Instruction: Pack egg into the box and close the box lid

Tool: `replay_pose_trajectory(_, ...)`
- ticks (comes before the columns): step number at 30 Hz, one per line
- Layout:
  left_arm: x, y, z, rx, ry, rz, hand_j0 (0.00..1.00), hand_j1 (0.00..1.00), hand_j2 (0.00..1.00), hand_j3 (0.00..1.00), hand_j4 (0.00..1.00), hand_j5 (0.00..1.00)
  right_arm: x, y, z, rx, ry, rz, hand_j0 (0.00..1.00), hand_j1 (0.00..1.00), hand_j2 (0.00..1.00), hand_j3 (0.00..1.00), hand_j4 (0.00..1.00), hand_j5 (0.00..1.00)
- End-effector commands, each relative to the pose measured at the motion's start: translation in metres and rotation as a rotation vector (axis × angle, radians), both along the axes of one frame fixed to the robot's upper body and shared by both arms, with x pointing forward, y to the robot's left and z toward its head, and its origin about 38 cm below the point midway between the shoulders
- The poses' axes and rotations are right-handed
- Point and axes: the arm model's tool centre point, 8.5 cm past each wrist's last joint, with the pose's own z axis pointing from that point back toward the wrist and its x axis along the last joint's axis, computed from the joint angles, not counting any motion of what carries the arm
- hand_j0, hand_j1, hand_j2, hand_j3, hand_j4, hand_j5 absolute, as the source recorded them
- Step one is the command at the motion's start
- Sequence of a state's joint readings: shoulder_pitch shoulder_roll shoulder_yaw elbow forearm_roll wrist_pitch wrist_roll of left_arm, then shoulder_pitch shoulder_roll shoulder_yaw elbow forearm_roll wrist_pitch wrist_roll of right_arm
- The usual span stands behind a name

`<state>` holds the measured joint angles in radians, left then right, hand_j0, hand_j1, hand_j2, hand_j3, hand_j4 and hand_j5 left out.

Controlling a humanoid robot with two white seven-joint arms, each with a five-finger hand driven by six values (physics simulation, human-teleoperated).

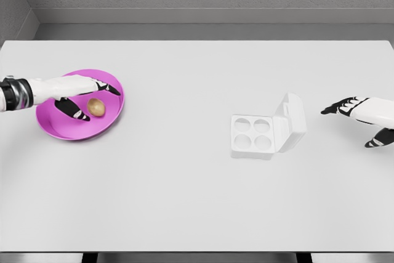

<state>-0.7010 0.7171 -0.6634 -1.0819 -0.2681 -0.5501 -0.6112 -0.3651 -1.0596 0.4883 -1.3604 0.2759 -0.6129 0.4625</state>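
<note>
A brown egg [95,107] lies in a magenta plate [61,129] at the table's left. My left hand [83,98] hovers over the plate with its fingers spread around the egg, thumb below and fingers above, holding nothing that I can see. A white egg box [253,135] with several empty cups sits right of centre, its lid [291,121] standing open on the right side. My right hand [357,118] is at the far right edge, to the right of the lid, fingers relaxed and empty.
The white table [184,201] spreads wide between plate and box. A grey wall runs along the back edge.
</note>
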Motion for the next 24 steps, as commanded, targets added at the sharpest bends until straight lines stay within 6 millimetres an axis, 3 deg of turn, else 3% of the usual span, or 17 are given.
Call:
replay_pose_trajectory(1,0.0003,0.0003,0.0000,-0.005,0.001,0.004,0.88,0.88,0.88,0.88,0.88,0.88,0.0001,-0.0006,0.0009,0.004,-0.001,-0.004,1.00,1.00,1.00,1.00,1.00,1.00)
replay_pose_trajectory(9,0.0000,0.0008,-0.0010,-0.004,0.004,0.006,0.87,0.87,0.87,0.87,0.87,0.87,-0.0001,-0.0004,0.0005,0.004,0.001,-0.003,1.00,1.00,1.00,1.00,1.00,1.00)
replay_pose_trajectory(13,0.0001,0.0028,-0.0021,-0.003,0.010,0.020,0.73,0.73,0.73,0.73,0.73,0.73,-0.0001,-0.0004,0.0004,0.003,0.002,-0.003,1.00,1.00,1.00,1.00,1.00,1.00)
replay_pose_trajectory(24,-0.0022,0.0019,-0.0047,-0.003,0.014,0.009,0.66,0.66,0.66,0.66,0.66,0.66,-0.0029,0.0063,0.0023,-0.002,0.000,0.024,1.00,1.00,1.00,1.00,1.00,1.00)
